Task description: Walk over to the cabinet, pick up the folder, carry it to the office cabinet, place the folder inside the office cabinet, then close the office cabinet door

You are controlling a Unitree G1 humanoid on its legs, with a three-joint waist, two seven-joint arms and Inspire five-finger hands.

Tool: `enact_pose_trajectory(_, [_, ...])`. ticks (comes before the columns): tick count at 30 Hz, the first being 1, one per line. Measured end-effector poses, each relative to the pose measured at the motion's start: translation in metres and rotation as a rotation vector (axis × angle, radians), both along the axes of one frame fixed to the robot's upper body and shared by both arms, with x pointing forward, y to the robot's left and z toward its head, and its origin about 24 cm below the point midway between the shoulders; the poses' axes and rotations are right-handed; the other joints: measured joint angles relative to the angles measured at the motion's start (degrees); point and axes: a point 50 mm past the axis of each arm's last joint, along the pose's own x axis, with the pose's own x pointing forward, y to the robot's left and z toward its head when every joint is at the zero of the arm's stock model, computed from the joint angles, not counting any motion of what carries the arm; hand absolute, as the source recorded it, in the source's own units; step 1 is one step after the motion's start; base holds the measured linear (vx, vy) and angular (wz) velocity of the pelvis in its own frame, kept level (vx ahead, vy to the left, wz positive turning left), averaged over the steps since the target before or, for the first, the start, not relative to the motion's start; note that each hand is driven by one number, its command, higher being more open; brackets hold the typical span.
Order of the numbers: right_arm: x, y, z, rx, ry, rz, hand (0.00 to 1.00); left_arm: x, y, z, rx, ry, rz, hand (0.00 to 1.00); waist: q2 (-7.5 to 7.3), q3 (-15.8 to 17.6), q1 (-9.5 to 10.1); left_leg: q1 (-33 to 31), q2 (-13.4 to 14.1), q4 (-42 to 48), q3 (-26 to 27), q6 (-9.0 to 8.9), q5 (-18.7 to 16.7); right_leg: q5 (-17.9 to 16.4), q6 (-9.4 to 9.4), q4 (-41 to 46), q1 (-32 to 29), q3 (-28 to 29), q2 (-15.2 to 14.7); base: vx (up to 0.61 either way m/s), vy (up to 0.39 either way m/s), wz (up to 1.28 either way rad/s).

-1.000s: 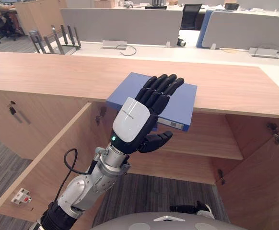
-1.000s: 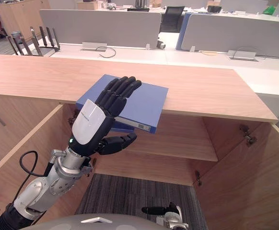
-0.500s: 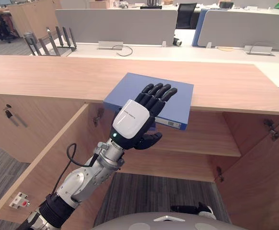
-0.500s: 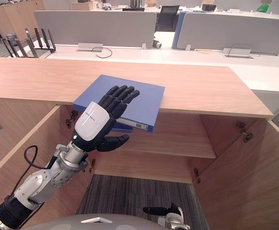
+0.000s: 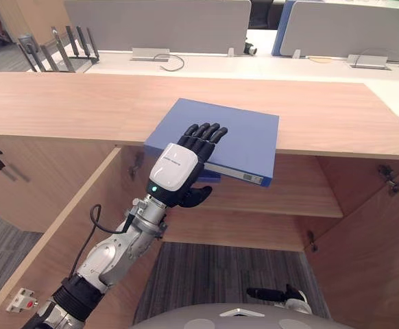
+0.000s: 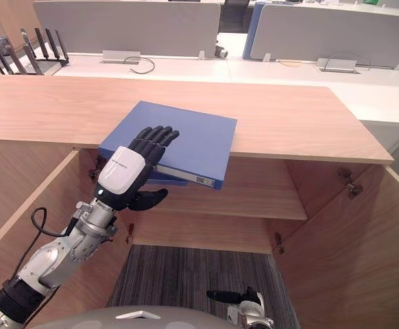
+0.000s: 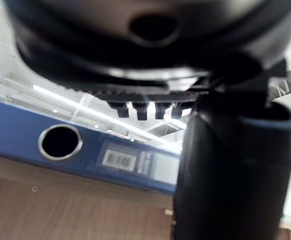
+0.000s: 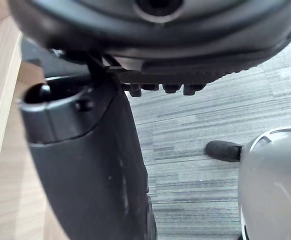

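Note:
A blue folder [image 5: 237, 133] lies flat on the wooden cabinet top [image 5: 83, 106], its near edge jutting past the front edge. My left hand [image 5: 175, 168] is at the folder's near left corner. Its fingers lie straight over the cover and its thumb [image 6: 148, 199] sticks out below the edge. The left wrist view has the folder's spine [image 7: 25, 135] with a ring hole and a label, just past the straight fingers. Low down by the floor, my right hand [image 5: 275, 295] hangs idle with its fingers straight.
Below the top, the cabinet stands open, with a left door [image 5: 69, 233] swung out by my left arm and a right door [image 5: 371, 253] at the right. A shelf [image 5: 302, 199] runs inside. Desks with grey partitions [image 5: 151, 20] stand behind.
The camera has shifted. My left hand has dropped and moved left, from raised in front of the folder to its near left corner, fingers now lying over the cover.

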Motion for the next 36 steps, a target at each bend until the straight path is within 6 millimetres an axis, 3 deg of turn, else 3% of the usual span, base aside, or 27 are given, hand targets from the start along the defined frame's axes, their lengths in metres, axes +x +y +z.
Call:
enact_pose_trajectory(15, [0.001, -0.003, 0.001, -0.002, -0.01, -0.037, 1.0, 0.006, -0.001, -0.006, -0.021, 0.024, 0.055, 1.0, 0.32, 1.3, -1.34, 0.1, 0.0, -0.1, 0.3, 0.0, 0.0, 0.1, 0.18, 0.0, 0.0, 0.1, -0.1, -0.03, -0.009, -0.01])
enact_pose_trajectory(22, [0.0, -0.004, 0.001, 0.001, -0.003, -0.045, 1.0, 0.019, -0.002, -0.005, 0.059, -0.016, 0.056, 1.0, 0.42, 1.5, -1.47, 0.1, 0.0, -0.1, 0.6, 0.01, 0.0, 0.2, 0.29, 0.0, 0.0, 0.4, -0.1, -0.03, -0.008, -0.01])
enact_pose_trajectory(23, [0.0, -0.004, 0.001, 0.001, -0.003, -0.05, 1.0, 0.021, -0.003, -0.005, 0.081, -0.027, 0.057, 0.0, 0.42, 1.5, -1.55, 0.1, 0.0, -0.1, 0.6, 0.01, 0.0, 0.2, 0.3, 0.0, 0.0, 0.4, -0.1, 0.0, 0.0, 0.0])
enact_pose_trajectory(30, [0.001, -0.005, 0.001, 0.001, -0.005, -0.057, 1.0, 0.027, -0.005, -0.005, 0.158, -0.071, 0.061, 0.0, 0.41, 1.5, -2.34, 0.1, -0.2, -0.2, 0.6, 0.03, 0.0, 0.4, 0.47, -0.1, 0.1, 0.4, -0.3, 0.0, 0.0, 0.0])
enact_pose_trajectory(36, [0.002, -0.006, 0.001, 0.002, -0.01, -0.074, 1.0, 0.037, -0.009, 0.013, 0.153, -0.201, 0.07, 0.0, 0.29, 1.8, -2.77, 0.8, -0.5, -0.8, 1.1, 0.35, 0.2, 0.6, 0.69, -0.1, 0.2, 0.8, -0.5, 0.0, 0.0, -0.03])
